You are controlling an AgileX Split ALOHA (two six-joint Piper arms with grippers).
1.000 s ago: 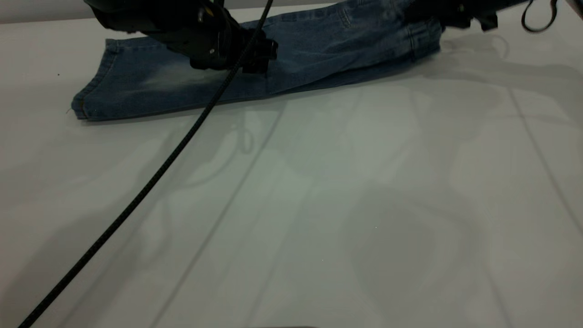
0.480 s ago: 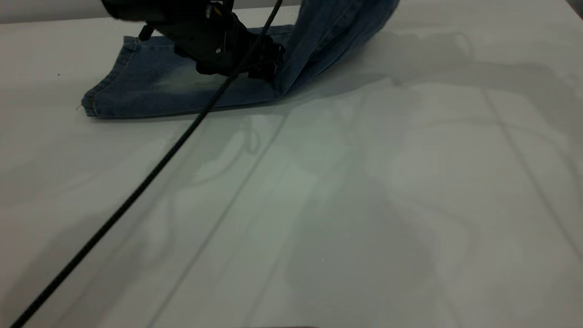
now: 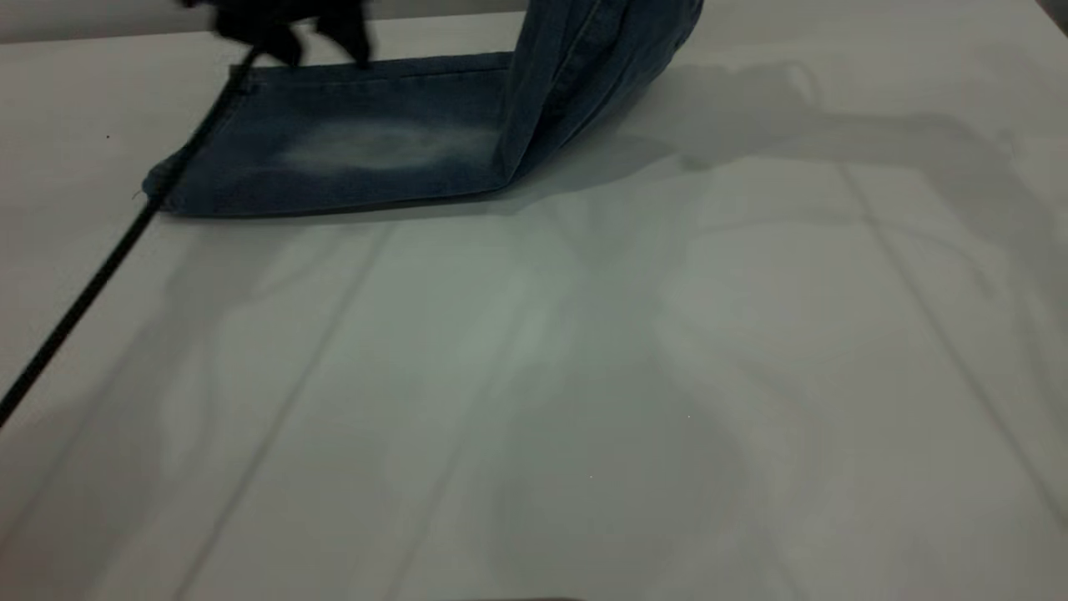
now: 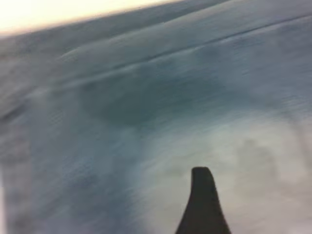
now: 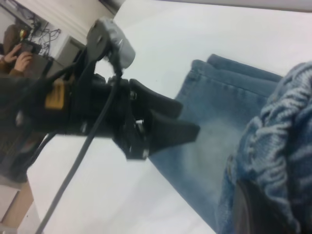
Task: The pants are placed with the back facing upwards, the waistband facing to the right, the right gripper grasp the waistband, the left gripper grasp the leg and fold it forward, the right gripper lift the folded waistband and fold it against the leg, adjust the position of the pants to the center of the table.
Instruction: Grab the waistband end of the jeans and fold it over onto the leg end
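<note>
At the far left of the exterior view, the left pincer (image 3: 288,29) hovers just above the hem end of the pants (image 3: 375,142), near the far edge of the leg; the right wrist view shows its fingers (image 5: 165,127) spread apart and holding nothing, with a black cable (image 3: 92,284) trailing from it across the white surface (image 3: 584,376). Moving rightward, the leg half of the jeans lies flat, already doubled lengthwise by the look of it, and a sharp crease marks where the cloth turns upward. Beyond that crease the waistband half (image 3: 601,50) rises steeply and leaves the top of the exterior view, so the right pincer itself is out of sight there; in its own wrist view denim bunches right against the camera, which suggests it is clenched on the waistband, though its fingers cannot be made out. The step in hand appears to be the second fold. Next, the waistband wants carrying leftward over the leg and lowering flat, edges aligned with the hem.
</note>
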